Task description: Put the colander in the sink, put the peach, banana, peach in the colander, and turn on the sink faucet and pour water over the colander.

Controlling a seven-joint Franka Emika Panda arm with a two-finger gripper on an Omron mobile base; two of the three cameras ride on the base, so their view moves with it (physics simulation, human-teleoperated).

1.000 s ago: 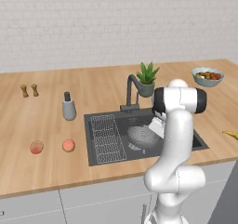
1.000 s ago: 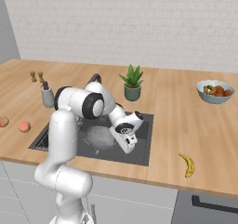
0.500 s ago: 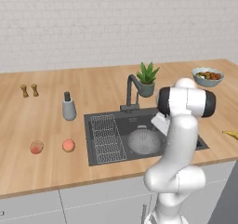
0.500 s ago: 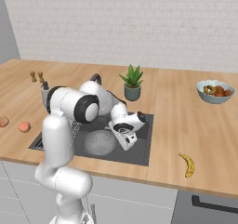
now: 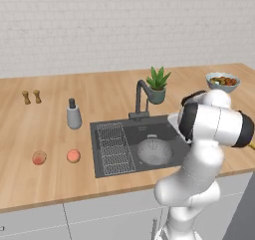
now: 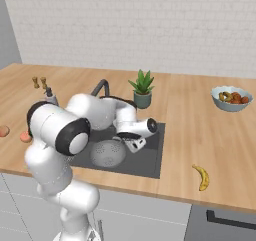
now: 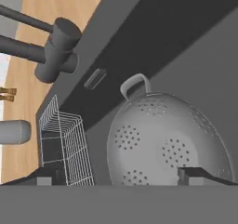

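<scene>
Now the perforated metal colander [image 7: 169, 144] sits in the dark sink [image 5: 164, 127].

The pincer [image 7: 121, 176] hangs spread wide just above the colander, gripping nothing; the round silvery bowl with its small loop handle lies straight ahead. Beyond it stand a wire rack [image 7: 65, 141] and the angular dark faucet [image 7: 56, 51]. A curved yellow banana [image 6: 201, 177] rests well apart on the wooden worktop [image 6: 200, 130].

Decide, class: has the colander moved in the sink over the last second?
No: a second ago it lay in the same spot. The colander now lies right of the wire rack, gripper above its right edge.
</scene>
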